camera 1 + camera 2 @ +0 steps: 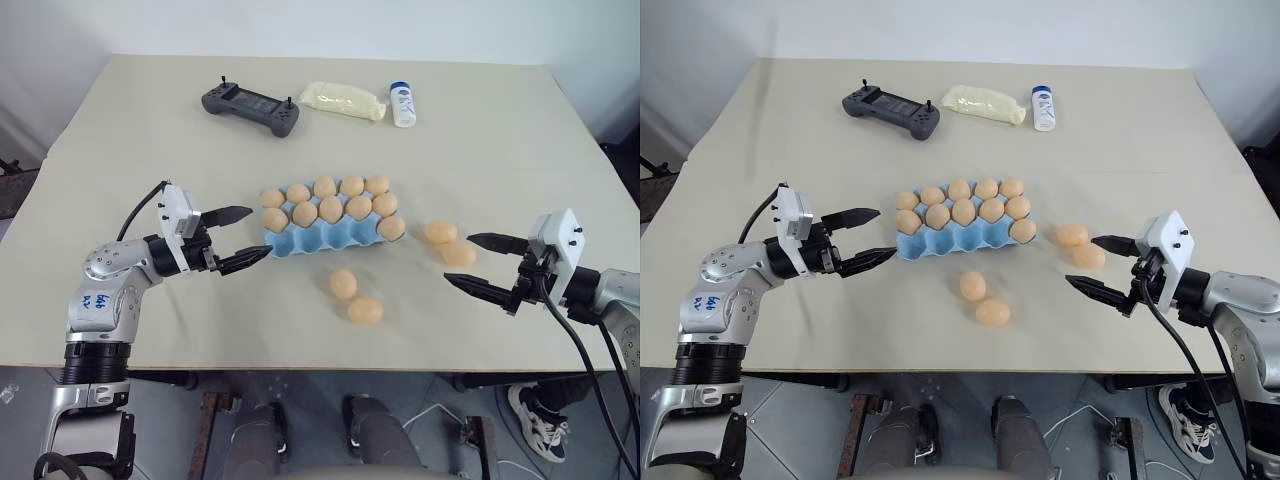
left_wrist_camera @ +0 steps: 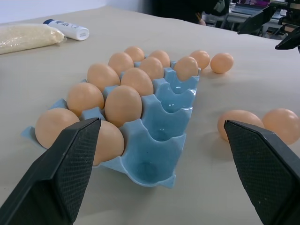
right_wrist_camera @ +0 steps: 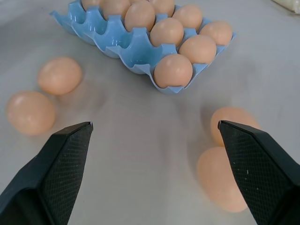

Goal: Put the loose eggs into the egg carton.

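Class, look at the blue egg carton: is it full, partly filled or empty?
Partly filled. The egg carton holds eleven eggs; four cups in its near row are empty, and four loose eggs lie on the table.

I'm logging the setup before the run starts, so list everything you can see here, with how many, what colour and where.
egg carton: one, light blue, middle of the table, its near row open except the right end cup.
eggs in carton: eleven, tan-orange, filling the far and middle rows plus that right end cup.
loose eggs: four, tan-orange; two on the table in front of the carton, two to its right.
game controller: one, dark grey, far side of the table.
packet: one, pale yellow, beside the controller.
bottle: one, white with a blue cap, right of the packet.
table: one, beige.
left claw: black, open, left of the carton.
right claw: black, open, by the right-hand eggs.
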{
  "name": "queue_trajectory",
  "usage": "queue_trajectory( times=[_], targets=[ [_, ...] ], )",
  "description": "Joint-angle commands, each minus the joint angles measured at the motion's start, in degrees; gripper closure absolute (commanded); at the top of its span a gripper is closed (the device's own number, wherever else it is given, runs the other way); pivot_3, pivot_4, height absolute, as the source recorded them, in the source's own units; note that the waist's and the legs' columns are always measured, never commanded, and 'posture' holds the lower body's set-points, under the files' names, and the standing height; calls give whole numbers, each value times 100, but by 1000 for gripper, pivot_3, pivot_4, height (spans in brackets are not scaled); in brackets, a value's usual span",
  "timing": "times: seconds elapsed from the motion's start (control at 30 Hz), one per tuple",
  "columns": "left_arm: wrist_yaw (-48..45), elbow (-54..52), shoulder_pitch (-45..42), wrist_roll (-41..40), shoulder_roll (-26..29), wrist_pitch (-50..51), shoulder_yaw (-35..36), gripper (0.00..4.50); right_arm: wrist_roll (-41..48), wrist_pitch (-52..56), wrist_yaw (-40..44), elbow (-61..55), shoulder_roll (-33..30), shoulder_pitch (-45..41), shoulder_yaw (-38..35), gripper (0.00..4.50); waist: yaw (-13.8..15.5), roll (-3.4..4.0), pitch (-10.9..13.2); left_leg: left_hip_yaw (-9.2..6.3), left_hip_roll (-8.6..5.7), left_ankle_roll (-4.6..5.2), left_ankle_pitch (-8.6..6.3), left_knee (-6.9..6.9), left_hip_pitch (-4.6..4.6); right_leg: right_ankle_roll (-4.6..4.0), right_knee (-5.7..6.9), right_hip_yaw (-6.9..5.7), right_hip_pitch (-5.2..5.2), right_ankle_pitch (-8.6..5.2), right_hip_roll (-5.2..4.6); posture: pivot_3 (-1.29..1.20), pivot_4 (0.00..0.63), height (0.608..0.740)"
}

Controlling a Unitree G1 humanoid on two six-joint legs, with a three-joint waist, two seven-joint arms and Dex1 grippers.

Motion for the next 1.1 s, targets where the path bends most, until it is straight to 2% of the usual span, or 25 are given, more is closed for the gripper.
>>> queue_trajectory(
  times=[0.03, 0.37, 0.6, 0.73, 0.9, 1.1],
  targets=[
    [31, -88, -71, -33, -14, -118, 53, 11, 50, -38, -45, -92, 31, -109, -19, 0, 1, 0, 0, 0, 0, 0, 0, 0, 0, 0, 0, 0, 0, 0, 0, 0, 150, 740],
    [341, -28, -226, 139, -3, -7, -42, 11, 37, -68, -154, -44, 71, -187, -34, 0, 2, 0, 0, 0, 0, 2, -1, 1, 0, 0, 0, 0, 0, 0, 0, 0, 150, 740],
    [147, 73, -365, 105, -58, -168, -184, 11, 174, 142, -443, -484, 237, -146, -55, 0, 6, 0, 0, -1, -1, 1, -1, 7, 0, 1, 5, -1, 1, 0, 2, 0, 150, 740],
    [-331, 254, -371, -57, -103, -300, -193, 11, 347, 418, -678, -1040, 235, 434, -433, 0, 21, 0, 0, -1, 0, 1, -3, 4, -3, 1, 1, -2, 0, 0, 2, 0, 150, 740],
    [-1094, 677, -422, -32, -122, -695, -322, 11, 603, 787, -911, -1797, 216, 1521, -1308, 0, 102, 0, -1, -4, -1, 6, -9, 6, -6, 1, -9, -6, 3, 0, 3, 0, 150, 740],
    [-1476, 986, -568, -56, -234, -841, -367, 11, 876, 1090, -1110, -2308, 285, 2229, -1978, 0, 127, -7, -5, -5, -10, 43, -22, 9, -2, 5, -8, -6, 12, 7, -1, 0, 150, 740]
  ],
)
